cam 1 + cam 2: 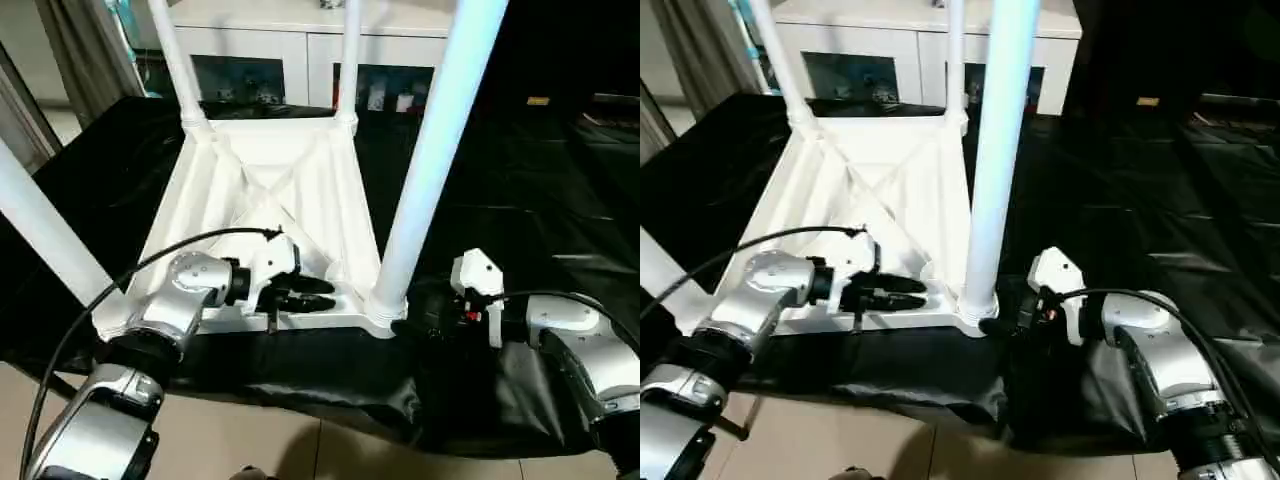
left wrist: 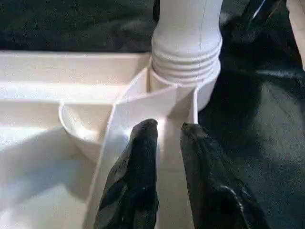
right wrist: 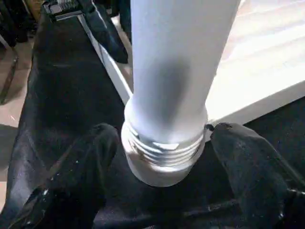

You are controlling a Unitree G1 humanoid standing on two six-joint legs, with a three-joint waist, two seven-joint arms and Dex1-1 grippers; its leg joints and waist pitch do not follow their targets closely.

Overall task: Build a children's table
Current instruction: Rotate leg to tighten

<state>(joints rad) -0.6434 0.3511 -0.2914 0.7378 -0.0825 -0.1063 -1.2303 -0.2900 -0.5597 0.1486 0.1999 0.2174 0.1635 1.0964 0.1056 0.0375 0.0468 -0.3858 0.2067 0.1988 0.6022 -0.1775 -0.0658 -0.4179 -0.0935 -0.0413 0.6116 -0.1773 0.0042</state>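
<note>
Black sheeting covers the tabletop [image 1: 560, 200], with a white cabinet [image 1: 300, 45] behind it. On the sheeting lies the children's table [image 1: 270, 190], upside down, its X-ribbed underside up and 4 legs standing in the corner sockets. The left gripper [image 2: 169, 133] hovers over the rib beside the near right leg [image 1: 430, 160], its fingers [image 2: 138, 176] slightly apart and clamped on nothing. The right gripper [image 3: 162, 143] has its fingers spread wide on either side of that leg's threaded base, apparently without touching it.
</note>
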